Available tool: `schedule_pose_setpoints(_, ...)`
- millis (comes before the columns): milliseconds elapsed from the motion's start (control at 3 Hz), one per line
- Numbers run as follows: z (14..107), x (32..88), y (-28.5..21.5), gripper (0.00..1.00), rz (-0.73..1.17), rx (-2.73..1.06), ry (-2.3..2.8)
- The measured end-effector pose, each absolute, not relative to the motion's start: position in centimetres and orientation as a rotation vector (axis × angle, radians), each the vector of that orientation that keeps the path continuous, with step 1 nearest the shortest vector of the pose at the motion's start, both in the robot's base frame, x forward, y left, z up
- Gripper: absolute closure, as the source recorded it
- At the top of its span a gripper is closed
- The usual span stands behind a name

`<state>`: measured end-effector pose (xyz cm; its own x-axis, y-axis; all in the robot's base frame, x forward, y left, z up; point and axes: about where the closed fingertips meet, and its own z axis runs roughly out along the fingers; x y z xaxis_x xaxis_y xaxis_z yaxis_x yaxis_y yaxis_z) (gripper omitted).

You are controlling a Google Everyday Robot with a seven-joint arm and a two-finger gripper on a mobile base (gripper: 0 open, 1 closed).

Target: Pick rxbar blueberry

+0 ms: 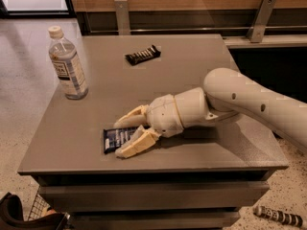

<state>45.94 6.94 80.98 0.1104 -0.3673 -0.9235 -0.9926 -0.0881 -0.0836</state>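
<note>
The rxbar blueberry (115, 139), a flat dark-blue wrapper with white text, lies on the grey table (192, 61) near its front edge. My gripper (118, 138) reaches in from the right, low over the table. Its two cream fingers (136, 145) sit against the bar's far and near long edges, closed in on it. The bar's right end is hidden under the gripper. The bar still rests on the table top.
A narrower black bar wrapper (142, 55) lies at the back middle of the table. A clear water bottle (67, 64) with a white cap stands at the left. A wooden bench back runs behind the table. The floor drops away at the left and front.
</note>
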Motion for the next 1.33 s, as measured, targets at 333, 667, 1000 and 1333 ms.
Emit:
schedule_pose_setpoints(333, 81.1, 45.9, 7.0, 1.00, 0.982, -1.585, 1.370)
schedule_pose_setpoints(667, 81.4, 46.0, 6.9, 1.00, 0.979, -1.588, 1.367)
schedule_pose_setpoints(1000, 85.4, 46.6, 6.4, 1.00, 0.939, -1.627, 1.330)
schedule_pose_setpoints(1333, 89.5, 47.3, 5.9, 1.00, 0.893, -1.663, 1.288)
